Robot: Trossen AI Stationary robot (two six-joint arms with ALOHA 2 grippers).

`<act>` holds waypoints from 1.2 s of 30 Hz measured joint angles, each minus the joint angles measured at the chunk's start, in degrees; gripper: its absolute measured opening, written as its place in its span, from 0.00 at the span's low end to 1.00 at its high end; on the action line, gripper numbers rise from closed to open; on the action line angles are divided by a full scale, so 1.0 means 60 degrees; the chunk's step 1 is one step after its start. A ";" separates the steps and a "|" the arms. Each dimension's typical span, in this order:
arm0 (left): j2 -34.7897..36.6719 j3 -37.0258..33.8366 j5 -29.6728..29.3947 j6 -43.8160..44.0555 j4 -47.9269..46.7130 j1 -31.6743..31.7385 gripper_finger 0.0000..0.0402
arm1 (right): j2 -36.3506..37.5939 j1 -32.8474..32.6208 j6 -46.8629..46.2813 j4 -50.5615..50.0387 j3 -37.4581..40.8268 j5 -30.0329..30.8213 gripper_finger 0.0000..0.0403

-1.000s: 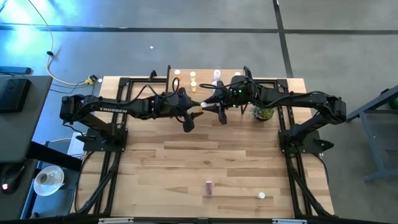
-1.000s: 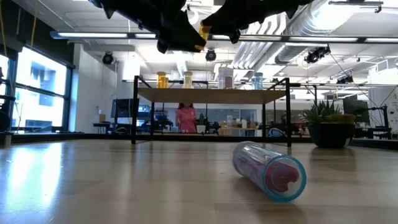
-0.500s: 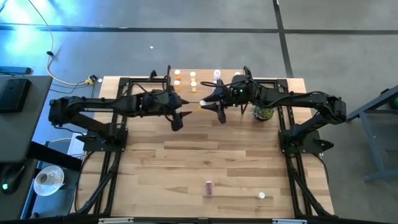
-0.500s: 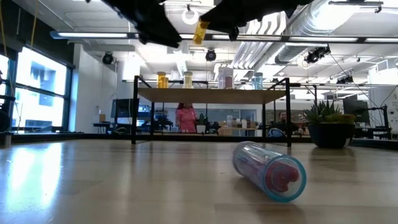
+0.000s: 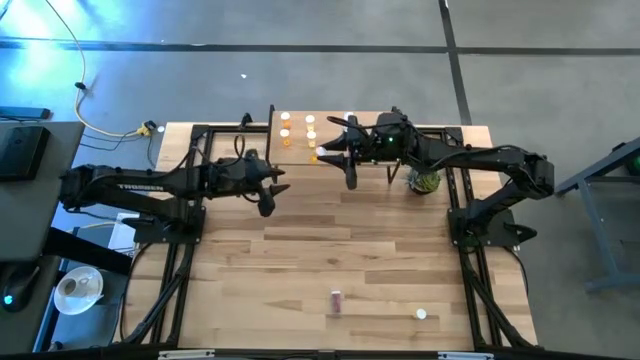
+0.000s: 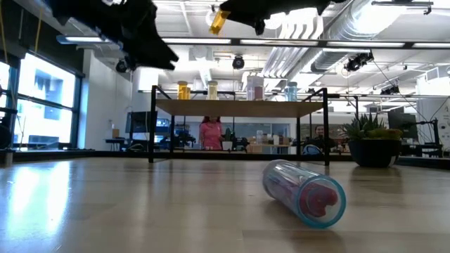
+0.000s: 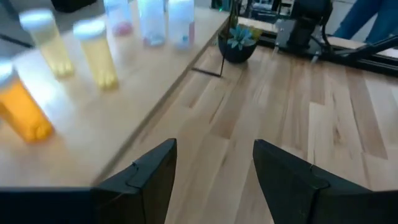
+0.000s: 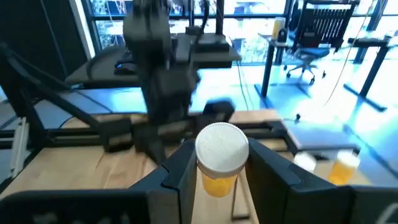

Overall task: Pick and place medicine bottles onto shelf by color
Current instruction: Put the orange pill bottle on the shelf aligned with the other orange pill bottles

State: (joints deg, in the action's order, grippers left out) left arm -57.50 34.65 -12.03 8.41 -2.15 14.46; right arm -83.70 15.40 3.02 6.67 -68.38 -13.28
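The table (image 5: 300, 260) is a broad top of pale wooden planks, and along its far edge stands the shelf (image 6: 239, 107), a small riser with a light wooden board on thin black metal legs. Little cylinders with white caps stand upright on it: amber ones (image 6: 183, 90) toward its left end, pinkish and bluish-white ones (image 6: 254, 88) toward the right.

The right gripper (image 5: 322, 153) hangs above the shelf's front edge, its two dark fingers pinched on an orange bottle (image 8: 219, 167) (smooth translucent plastic, round white cap facing the wrist camera). From table height that bottle (image 6: 219, 21) shows tilted, high over the shelf and touching nothing below.

The left gripper (image 5: 268, 190) sits over the table just in front of the shelf's left end, its blunt dark fingers (image 7: 149, 177) spread apart with nothing between them; the shelf's bottles lie a little ahead of it.

Near the table's front edge a purple bottle (image 5: 336, 300) lies on its side, clear-walled with a reddish inside when seen up close, and a white-capped one (image 5: 421, 314) rests to its right. A spiky green plant (image 6: 371, 137) in a dark pot stands beside the shelf's right end.
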 joint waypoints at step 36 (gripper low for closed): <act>0.0710 -0.1268 -0.2397 0.1670 -0.1334 -0.1384 0.50 | -0.5323 0.0626 0.1213 -0.3652 -0.5609 -0.0029 0.27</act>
State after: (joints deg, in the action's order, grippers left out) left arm -53.24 27.05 -26.41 18.44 -10.15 6.15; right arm -115.64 19.16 10.30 -15.24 -102.04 -13.45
